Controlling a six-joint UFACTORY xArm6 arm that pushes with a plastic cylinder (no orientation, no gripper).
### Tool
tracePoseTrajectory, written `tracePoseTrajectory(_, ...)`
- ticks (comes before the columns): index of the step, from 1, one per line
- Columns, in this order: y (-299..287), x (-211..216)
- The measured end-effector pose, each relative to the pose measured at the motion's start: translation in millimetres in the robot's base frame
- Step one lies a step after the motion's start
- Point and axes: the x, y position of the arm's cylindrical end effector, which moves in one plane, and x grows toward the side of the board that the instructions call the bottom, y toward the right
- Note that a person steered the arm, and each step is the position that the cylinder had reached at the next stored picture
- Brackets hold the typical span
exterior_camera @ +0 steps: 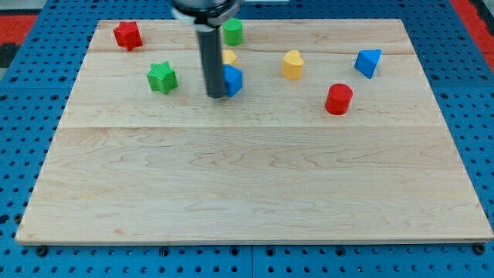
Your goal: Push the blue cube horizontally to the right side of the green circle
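Observation:
The blue cube [232, 79] sits on the wooden board near the view's top centre, partly hidden by my rod. My tip [215, 94] rests at the cube's left side, touching or nearly touching it. The green circle [233, 32] stands above the cube near the board's top edge. A yellow block [229, 57] lies between them, mostly hidden behind the rod; its shape cannot be made out.
A green star [162, 77] lies left of my tip. A red star [127, 35] is at the top left. A yellow heart [292, 65], a red cylinder [338, 99] and a blue triangle [368, 62] lie to the right.

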Motion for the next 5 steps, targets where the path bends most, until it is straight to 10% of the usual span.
tracePoseTrajectory(5, 20.2, -96.9)
